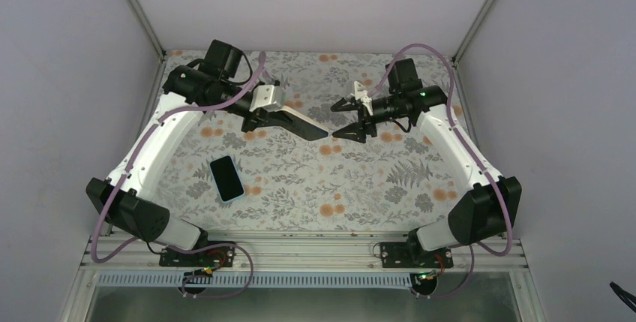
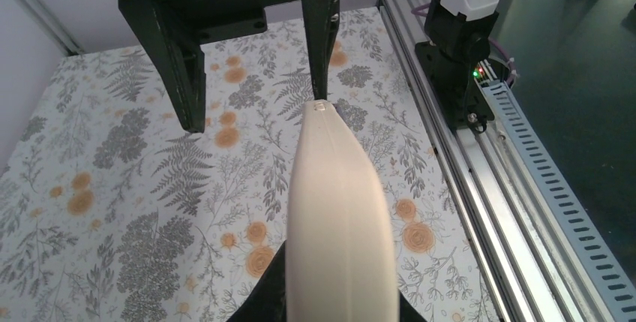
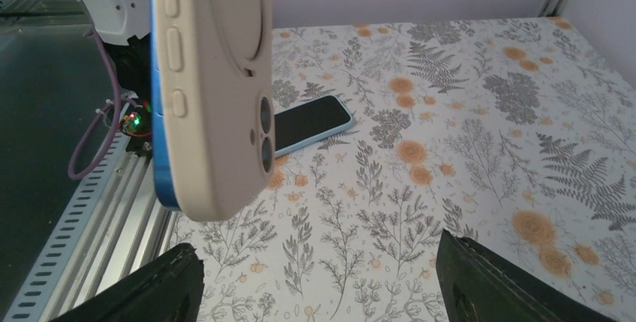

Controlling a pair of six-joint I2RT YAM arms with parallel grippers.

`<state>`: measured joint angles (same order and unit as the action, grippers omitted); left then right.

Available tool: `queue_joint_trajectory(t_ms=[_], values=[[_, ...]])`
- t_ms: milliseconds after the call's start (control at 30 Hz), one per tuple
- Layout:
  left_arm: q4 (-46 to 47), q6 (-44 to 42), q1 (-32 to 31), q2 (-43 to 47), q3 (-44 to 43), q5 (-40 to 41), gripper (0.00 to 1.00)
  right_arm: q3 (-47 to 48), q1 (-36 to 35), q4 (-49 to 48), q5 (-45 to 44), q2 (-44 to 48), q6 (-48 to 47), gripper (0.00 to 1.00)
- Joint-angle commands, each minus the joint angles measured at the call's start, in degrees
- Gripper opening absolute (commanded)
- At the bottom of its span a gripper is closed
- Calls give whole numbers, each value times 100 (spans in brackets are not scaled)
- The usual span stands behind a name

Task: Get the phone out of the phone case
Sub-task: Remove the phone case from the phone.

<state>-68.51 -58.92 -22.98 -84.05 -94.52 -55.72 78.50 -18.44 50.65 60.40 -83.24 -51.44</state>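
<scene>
Closest to the left wrist camera, the beige phone case [image 2: 341, 217] sits clamped in the closed left hand [image 1: 271, 118], raised above the floral surface [image 1: 390, 187] near its middle. The phone [image 3: 159, 164] is seated inside it, a blue edge showing along the rim. Facing it, the right hand [image 1: 337, 121] gapes open, one finger just beside the case's far end. Another phone [image 1: 226, 178] lies flat, screen up, near the left arm.

table [image 1: 360, 187]: floral cover | on it: light-blue phone [image 1: 226, 178], screen up
</scene>
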Motion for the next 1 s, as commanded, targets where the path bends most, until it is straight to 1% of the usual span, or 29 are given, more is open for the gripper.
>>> queue_joint_trajectory(t_ms=[0, 400, 600, 833, 967], values=[[312, 89, 39, -18, -176, -317, 2, 178, -71, 54, 400, 50, -11, 80], [404, 222, 50, -90, -221, -378, 2, 287, -111, 113, 501, -20, -51, 79], [262, 200, 49, -148, -368, -577, 2, 242, -138, -180, 523, -66, 165, 77], [182, 64, 53, -49, -259, -680, 2, 251, -152, -458, 320, -89, 362, 75], [216, 67, 54, 16, -191, -563, 2, 407, -156, -127, 476, -112, 101, 75]])
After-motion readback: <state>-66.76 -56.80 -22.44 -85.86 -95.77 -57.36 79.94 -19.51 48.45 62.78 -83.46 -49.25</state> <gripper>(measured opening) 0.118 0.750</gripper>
